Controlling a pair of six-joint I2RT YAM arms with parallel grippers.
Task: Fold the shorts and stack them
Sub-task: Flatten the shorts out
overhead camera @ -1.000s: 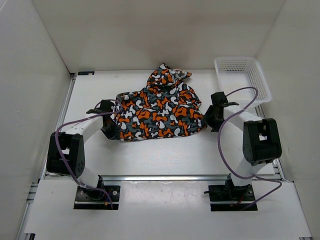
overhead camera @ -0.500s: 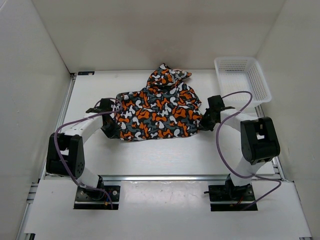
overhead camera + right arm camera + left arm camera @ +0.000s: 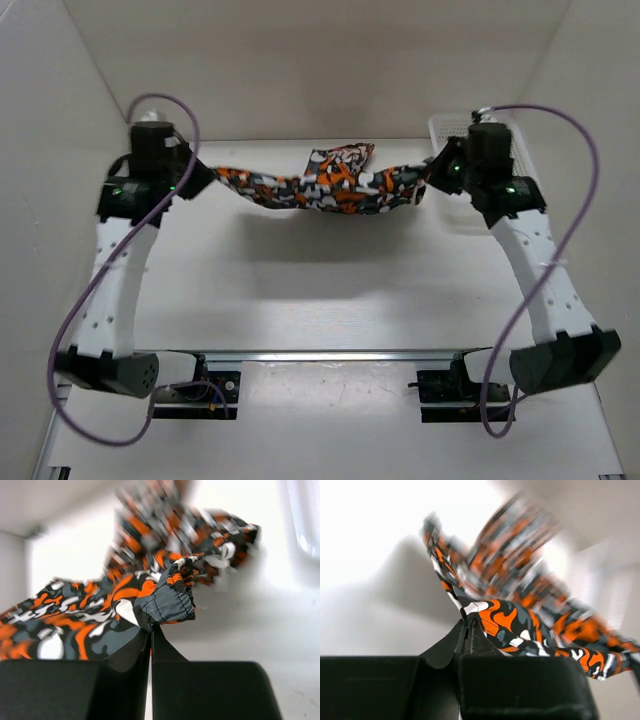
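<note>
The camouflage shorts hang in the air, stretched between both raised arms and sagging in the middle above the table. My left gripper is shut on the shorts' left end; in the left wrist view the cloth runs out from the tips of my closed left gripper. My right gripper is shut on the right end. In the right wrist view a bunched grey-and-orange edge sits pinched at the tips of my right gripper.
A white mesh basket stands at the back right, partly behind the right arm. White walls close in the table on three sides. Purple cables loop off both arms.
Both arms have lifted from the table surface, carrying the shorts up and pulling them out into a long strip. The right gripper closed on the cloth's right edge.
</note>
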